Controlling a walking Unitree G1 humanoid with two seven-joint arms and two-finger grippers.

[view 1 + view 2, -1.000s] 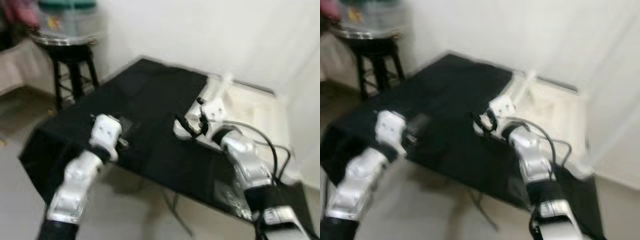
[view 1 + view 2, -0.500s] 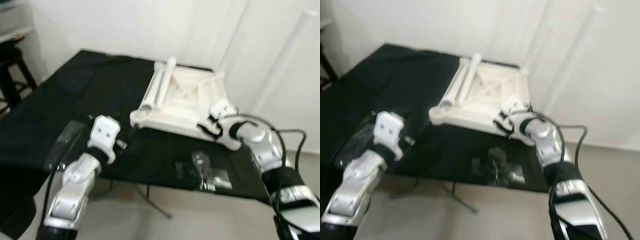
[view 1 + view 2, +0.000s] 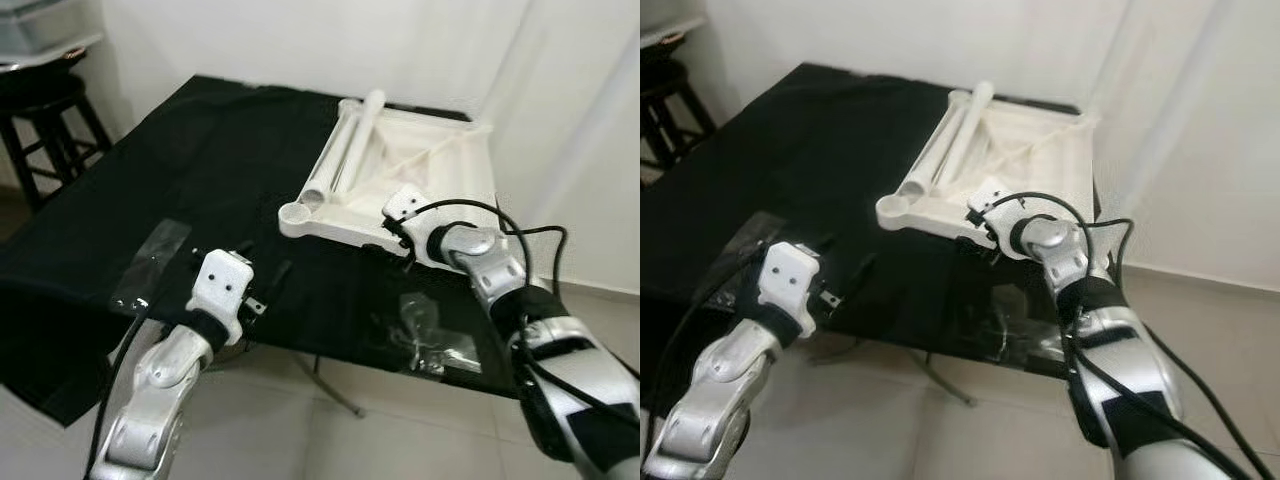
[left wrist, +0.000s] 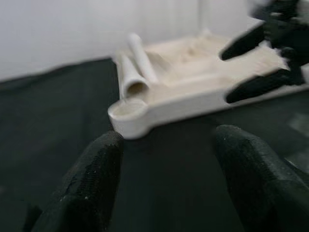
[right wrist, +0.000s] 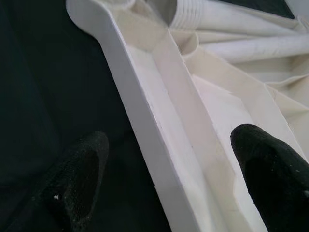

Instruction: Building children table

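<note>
On the black-draped bench lies the white plastic tabletop, turned underside up so its ribs show, toward the far right part of the cloth. Two white tube legs rest side by side along its left inner edge, their open ends near a round corner socket. The right pincer stands wide open astride the near rim of the tabletop, one finger outside over the black cloth, the other inside over the ribbed hollow; whether either pad touches the plastic is hard to tell. The left pincer hovers low above the cloth short of the corner socket, fingers spread and holding nothing. Clear plastic bags lie near the bench's front edge, their contents too small to make out; another clear wrapper lies left. A dark stool is cut off at the upper left.
</note>
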